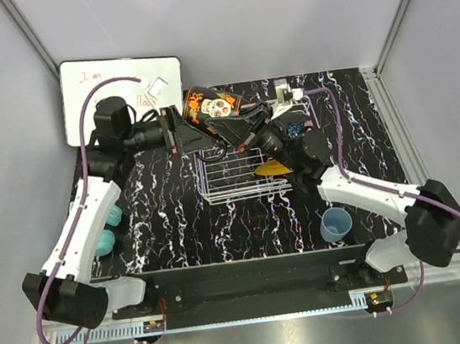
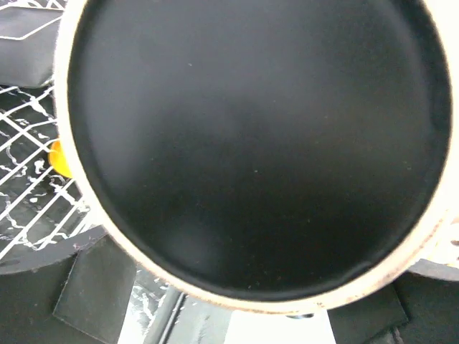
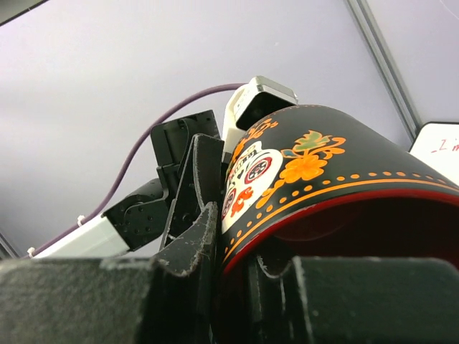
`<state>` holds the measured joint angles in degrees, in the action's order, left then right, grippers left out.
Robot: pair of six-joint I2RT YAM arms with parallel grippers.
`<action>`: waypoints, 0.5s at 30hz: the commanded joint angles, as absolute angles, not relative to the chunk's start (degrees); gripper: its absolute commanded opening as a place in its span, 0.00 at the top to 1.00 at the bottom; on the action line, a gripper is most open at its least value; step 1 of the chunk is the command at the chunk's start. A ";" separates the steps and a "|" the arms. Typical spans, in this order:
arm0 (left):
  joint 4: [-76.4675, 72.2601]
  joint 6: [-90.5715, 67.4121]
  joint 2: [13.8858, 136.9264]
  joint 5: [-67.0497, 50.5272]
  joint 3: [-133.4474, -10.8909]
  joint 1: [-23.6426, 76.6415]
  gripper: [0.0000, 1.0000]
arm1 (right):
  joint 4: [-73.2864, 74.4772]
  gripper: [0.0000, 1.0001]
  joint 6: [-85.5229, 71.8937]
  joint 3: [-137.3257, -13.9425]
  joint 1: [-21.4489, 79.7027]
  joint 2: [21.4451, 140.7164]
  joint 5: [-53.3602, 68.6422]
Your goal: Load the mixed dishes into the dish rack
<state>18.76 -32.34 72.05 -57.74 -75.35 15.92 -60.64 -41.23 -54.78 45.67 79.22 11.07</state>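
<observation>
Up close, the black mug (image 2: 251,143): its dark round base with a pale ring fills our left wrist view, right against the left hand (image 1: 180,133). We read that hand as open at the mug's base end. From above, the mug hangs on its side in the upper middle of the frame. It is off the bench (image 1: 178,230) and over the far edge of the dish rack (image 1: 223,181). Its red inside faces the right hand (image 1: 246,122); orange flowers and a skull face show on the wall. In the right wrist view, one of that hand's fingers (image 3: 201,236) touches the outer wall at the rim and the other sits inside the mouth. They pinch the wall. We see a yellow banana (image 1: 272,167) at the rack's right end, partly hidden under the right arm. We mark a light-blue cup (image 1: 336,224) upright on the bench at lower right, well apart from the rack. At upper left lies a whiteboard (image 1: 89,97), and teal headphones (image 1: 112,226) peek from under the left arm.
</observation>
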 commanded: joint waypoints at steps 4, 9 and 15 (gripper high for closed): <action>5.98 -47.18 70.05 -58.80 -74.61 16.08 0.04 | -78.75 1.00 -43.41 -60.99 42.90 81.73 11.61; 6.94 -47.02 69.35 -58.80 -75.15 15.20 0.03 | -81.56 1.00 -44.65 -63.54 42.63 84.02 11.17; 5.98 -47.54 68.47 -58.10 -72.51 15.21 0.01 | -83.31 1.00 -51.66 -65.30 42.63 86.57 10.55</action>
<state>9.61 -45.25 70.46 -57.80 -73.38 15.33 -65.34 -46.02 -59.20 42.68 86.85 11.53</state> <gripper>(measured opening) 0.986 0.209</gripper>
